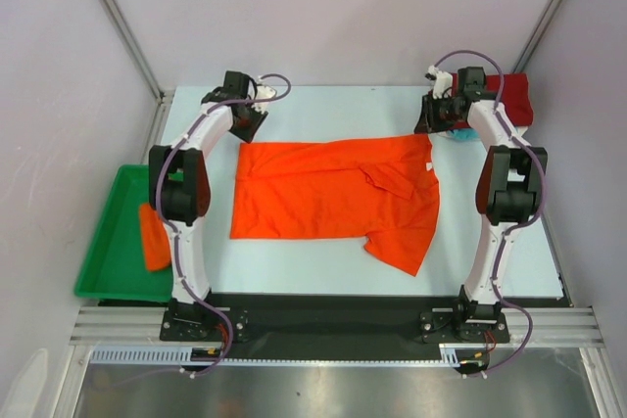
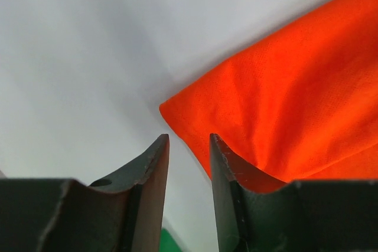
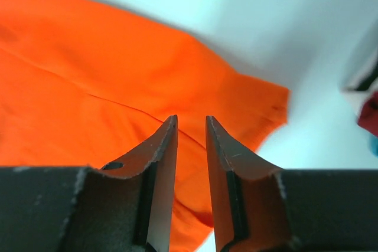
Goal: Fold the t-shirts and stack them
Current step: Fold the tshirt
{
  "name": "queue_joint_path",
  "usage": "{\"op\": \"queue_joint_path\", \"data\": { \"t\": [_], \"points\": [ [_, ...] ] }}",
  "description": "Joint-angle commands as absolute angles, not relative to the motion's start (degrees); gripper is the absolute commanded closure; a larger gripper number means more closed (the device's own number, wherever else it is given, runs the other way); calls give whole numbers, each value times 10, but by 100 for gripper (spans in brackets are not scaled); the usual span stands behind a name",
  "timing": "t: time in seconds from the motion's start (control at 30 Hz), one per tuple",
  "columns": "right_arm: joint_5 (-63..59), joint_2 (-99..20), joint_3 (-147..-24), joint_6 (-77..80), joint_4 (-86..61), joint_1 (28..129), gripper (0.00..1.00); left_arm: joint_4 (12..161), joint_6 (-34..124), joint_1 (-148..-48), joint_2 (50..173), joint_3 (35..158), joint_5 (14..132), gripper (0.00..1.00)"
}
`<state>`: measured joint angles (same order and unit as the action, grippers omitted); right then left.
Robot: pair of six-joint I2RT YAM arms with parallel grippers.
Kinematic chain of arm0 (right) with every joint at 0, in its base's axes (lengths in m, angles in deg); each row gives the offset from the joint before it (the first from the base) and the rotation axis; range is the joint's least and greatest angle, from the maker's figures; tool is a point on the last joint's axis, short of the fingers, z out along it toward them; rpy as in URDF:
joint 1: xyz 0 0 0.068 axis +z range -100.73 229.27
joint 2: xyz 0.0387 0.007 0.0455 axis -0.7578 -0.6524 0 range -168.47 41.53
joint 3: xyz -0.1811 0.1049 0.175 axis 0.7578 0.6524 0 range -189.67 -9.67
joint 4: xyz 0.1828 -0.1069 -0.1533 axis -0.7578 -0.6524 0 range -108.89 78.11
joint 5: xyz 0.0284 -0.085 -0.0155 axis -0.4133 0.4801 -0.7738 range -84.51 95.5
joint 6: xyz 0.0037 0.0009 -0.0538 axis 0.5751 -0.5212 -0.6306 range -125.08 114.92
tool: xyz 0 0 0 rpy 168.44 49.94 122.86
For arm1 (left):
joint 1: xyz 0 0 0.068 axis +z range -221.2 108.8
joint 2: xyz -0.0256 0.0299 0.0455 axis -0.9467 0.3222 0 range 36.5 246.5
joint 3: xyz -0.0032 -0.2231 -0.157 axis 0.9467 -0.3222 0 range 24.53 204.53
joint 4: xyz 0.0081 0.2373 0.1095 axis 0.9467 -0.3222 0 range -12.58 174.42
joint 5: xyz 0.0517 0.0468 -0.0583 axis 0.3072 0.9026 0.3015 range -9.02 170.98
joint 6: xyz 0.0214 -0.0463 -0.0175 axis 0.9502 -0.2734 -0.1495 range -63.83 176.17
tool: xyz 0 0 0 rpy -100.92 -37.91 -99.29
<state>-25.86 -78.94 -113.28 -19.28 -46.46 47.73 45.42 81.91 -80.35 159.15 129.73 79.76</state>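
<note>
Orange cloth fills the middle of the worktop (image 1: 333,105): a t-shirt (image 1: 323,198) lies flat there, its long side running left to right. One sleeve pokes out toward the near edge on the right, and a fold of cloth is creased over near the far right corner of the shirt.

The left gripper (image 1: 250,122) hangs at the shirt's far left corner. In the left wrist view its fingers (image 2: 155,163) stand a little apart with mostly bare worktop showing in the gap. The shirt's rounded corner (image 2: 177,113) lies just beyond the fingertips and nothing is pinched.

The right gripper (image 1: 431,119) hangs at the shirt's far right corner. In the right wrist view its fingers (image 3: 168,146) are likewise parted by a narrow gap. The orange cloth (image 3: 106,87) lies underneath them and is not caught between them.

At the far right corner of the worktop sits a dark red shirt (image 1: 514,95), with a bit of turquoise cloth (image 1: 457,134) showing just beside the right arm.

Off the left edge of the worktop stands a green tray (image 1: 113,242), and a folded orange shirt (image 1: 154,237) lies along its right side, partly hidden by the left arm.
</note>
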Motion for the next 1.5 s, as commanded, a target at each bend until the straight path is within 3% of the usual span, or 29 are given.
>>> {"op": "queue_joint_path", "data": {
  "t": [0.0, 0.5, 0.83, 1.03, 1.3, 1.47],
  "points": [
    [-238, -791, -1135, -229, -471, 466, 70, 450, 796, -798, 1593, 1303, 804, 62],
    [-225, -890, -1161, -241, -468, 482, 71, 459, 801, -797, 1689, 1341, 851, 65],
    [-124, -963, -1222, -245, -447, 485, 72, 477, 791, -796, 1761, 1408, 882, 66],
    [-122, -978, -1260, -246, -445, 491, 73, 488, 781, -802, 1787, 1458, 893, 63],
    [-117, -935, -1252, -252, -443, 491, 70, 554, 795, -814, 1770, 1506, 956, 60],
    [-198, -836, -1234, -296, -460, 483, 67, 574, 810, -839, 1632, 1453, 944, 56]
  ]
}}
